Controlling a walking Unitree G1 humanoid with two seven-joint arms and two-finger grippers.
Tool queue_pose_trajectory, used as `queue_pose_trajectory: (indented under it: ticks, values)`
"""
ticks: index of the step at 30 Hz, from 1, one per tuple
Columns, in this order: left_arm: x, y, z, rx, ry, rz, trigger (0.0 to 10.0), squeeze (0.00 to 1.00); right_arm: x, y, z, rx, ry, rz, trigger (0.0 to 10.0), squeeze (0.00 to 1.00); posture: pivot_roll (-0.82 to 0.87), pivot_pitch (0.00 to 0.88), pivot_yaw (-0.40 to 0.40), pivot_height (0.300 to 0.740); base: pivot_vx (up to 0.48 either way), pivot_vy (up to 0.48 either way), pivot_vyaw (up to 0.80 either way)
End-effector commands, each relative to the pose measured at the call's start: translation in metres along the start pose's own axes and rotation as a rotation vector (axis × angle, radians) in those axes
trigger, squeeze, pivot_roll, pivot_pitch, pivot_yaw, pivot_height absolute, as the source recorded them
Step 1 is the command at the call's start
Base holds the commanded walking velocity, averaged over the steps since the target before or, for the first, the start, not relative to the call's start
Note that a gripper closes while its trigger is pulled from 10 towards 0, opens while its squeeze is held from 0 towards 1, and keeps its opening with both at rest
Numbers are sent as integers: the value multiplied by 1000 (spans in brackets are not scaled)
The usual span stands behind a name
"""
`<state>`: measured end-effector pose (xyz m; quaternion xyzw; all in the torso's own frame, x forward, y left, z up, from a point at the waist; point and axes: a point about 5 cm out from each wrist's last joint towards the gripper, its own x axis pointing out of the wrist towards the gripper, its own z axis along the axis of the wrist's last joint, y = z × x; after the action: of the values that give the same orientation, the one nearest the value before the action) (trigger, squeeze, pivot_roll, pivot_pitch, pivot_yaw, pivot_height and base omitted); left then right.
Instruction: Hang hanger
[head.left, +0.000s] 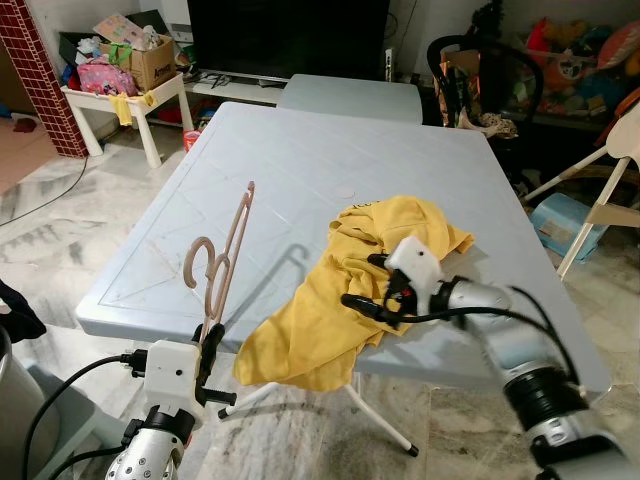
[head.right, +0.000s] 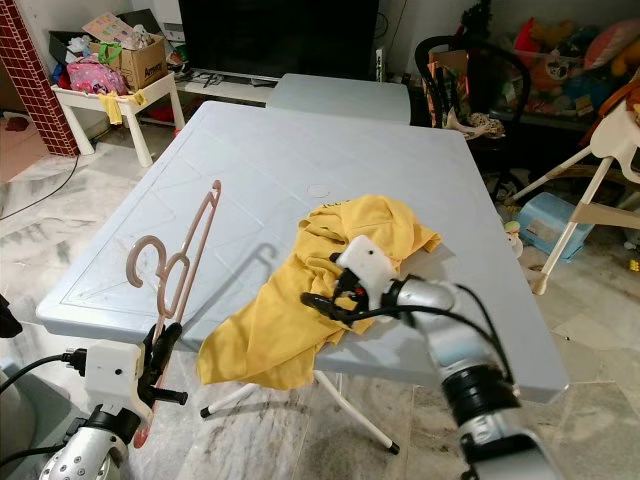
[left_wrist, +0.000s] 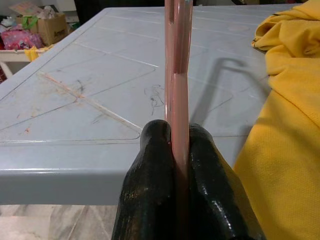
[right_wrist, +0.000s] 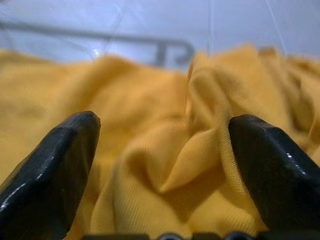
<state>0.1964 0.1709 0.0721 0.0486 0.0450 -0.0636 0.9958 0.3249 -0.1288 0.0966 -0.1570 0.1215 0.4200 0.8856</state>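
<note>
left eye view: we saw left gripper clamping pink hanger upright at table edge; right gripper spread over yellow shirt; cardboard box held clutter.

1 pink hanger, 1 yellow shirt, 2 grey tables, 2 grippers.
</note>
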Motion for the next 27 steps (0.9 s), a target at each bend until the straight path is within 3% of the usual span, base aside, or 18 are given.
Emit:
queue_pose_trajectory:
  ticks: [1, 4, 5, 6, 7, 16, 27]
  values:
    - [1, -2, -5, 0, 35, -14, 10000, 0, 0, 2, 3, -50, 15, -34, 10000, 0, 34, 0, -36, 740, 0, 0, 0]
    - [1, -1, -4, 2, 35, -16, 10000, 0, 2, 9, 0, -131, 53, -17, 10000, 0, 36, 0, -34, 740, 0, 0, 0]
    - [1, -1, -4, 2, 36, -17, 10000, 0, 2, 11, -2, -187, 88, -9, 7961, 0, 36, 0, -35, 740, 0, 0, 0]
    - [1, -1, -4, 3, 36, -18, 10000, 0, 2, 14, -5, -252, 128, 18, 7961, 0, 36, 0, -35, 740, 0, 0, 0]
    - [1, -1, -4, 4, 37, -18, 10000, 0, 1, 14, -7, -276, 163, 21, 0, 0, 37, 0, -35, 740, 0, 0, 0]
    - [0, -2, -3, 2, 34, -12, 10000, 0, 9, 26, -21, -280, 245, -2, 0, 0, 44, 0, -45, 740, 0, 0, 0]
    - [-2, 0, -1, 5, 34, -5, 10000, 0, 17, 38, -51, -63, 344, -69, 0, 0, 58, 0, -43, 740, 0, 0, 0]
